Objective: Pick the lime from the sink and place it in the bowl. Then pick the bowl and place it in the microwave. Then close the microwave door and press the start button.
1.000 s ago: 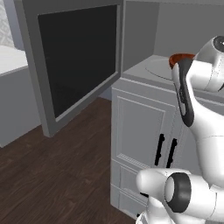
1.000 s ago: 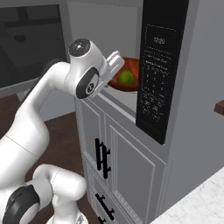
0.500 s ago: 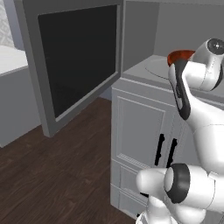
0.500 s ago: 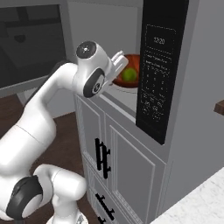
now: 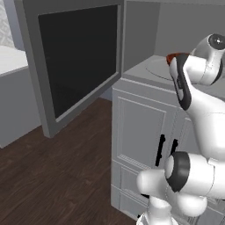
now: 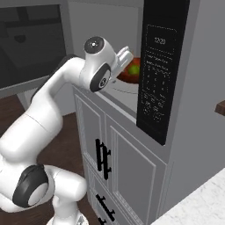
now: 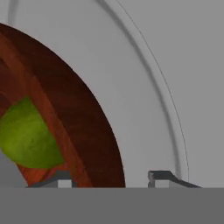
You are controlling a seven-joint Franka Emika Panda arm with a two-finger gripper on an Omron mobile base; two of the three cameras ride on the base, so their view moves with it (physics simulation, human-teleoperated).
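I count one bowl, with one lime in it, on one glass plate. There is one microwave with one door, and four black cabinet handles show below. I see two fingers.

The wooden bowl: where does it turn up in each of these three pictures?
Left base view: the bowl peeks out as a reddish sliver at upper right, beside the arm.
Right base view: upper middle, inside the microwave, left of the keypad.
Hand view: fills the left side, rim curving to the bottom.
Shared landmark: the round turntable plate beneath it.
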